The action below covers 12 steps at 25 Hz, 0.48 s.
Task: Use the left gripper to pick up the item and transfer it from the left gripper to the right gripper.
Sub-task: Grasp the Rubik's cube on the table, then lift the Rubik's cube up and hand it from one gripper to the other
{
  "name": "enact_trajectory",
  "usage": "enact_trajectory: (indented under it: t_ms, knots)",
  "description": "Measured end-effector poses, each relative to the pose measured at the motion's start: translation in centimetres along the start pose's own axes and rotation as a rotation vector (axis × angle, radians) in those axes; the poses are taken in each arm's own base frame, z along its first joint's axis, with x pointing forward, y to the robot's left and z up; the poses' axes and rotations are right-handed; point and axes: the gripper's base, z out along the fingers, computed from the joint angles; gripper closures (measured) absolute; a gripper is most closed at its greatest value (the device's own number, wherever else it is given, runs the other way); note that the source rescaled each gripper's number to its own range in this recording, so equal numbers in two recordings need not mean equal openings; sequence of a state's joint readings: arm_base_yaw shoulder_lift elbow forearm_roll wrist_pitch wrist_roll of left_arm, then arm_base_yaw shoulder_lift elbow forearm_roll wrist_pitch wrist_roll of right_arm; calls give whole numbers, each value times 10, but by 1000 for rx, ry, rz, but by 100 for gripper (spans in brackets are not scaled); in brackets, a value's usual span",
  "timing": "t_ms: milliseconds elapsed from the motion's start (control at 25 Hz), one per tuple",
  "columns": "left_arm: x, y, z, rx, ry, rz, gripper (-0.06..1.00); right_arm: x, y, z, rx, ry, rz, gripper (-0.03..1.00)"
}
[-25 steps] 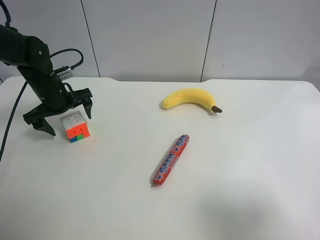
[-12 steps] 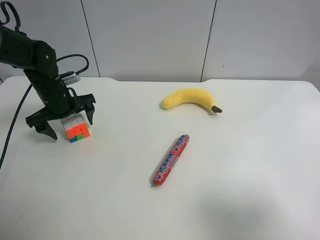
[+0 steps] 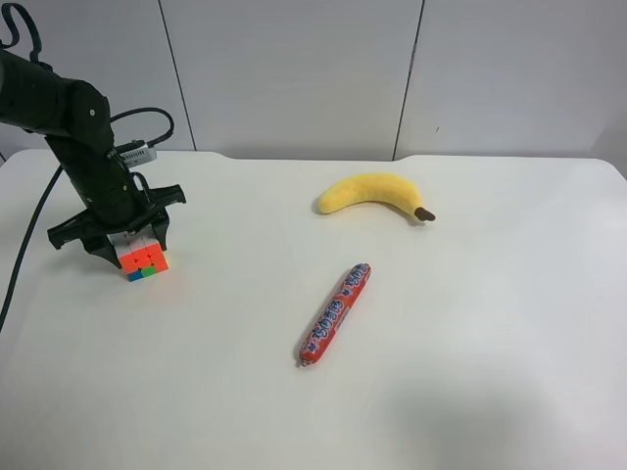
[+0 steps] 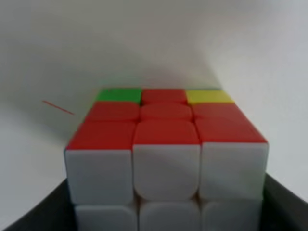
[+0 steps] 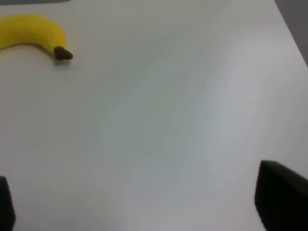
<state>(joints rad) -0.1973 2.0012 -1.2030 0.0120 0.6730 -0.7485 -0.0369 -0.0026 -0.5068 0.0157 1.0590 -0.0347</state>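
I see the left gripper point(image 3: 132, 243) low over the left side of the table point(image 3: 470, 372). Its arm bends down steeply and the claw points at the surface. The jaws stand on either side of the puzzle cube point(image 3: 144, 260), close to its sides, but I cannot tell if they press it. The cube sits on the table. The right gripper point(image 5: 137, 207) hangs over bare table with its jaws wide apart, and the banana point(image 5: 31, 36) lies well apart from it.
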Motion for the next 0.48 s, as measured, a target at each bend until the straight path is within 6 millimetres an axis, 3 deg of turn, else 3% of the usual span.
enact_trajectory:
  t_ms: [320,480]
  knots:
    - [0,0,0,5,-5,0,94,0,0,0,0,0,0,-3]
    - [-1,-2,-10,25,-22,1,94,0,0,0,0,0,0,-3]
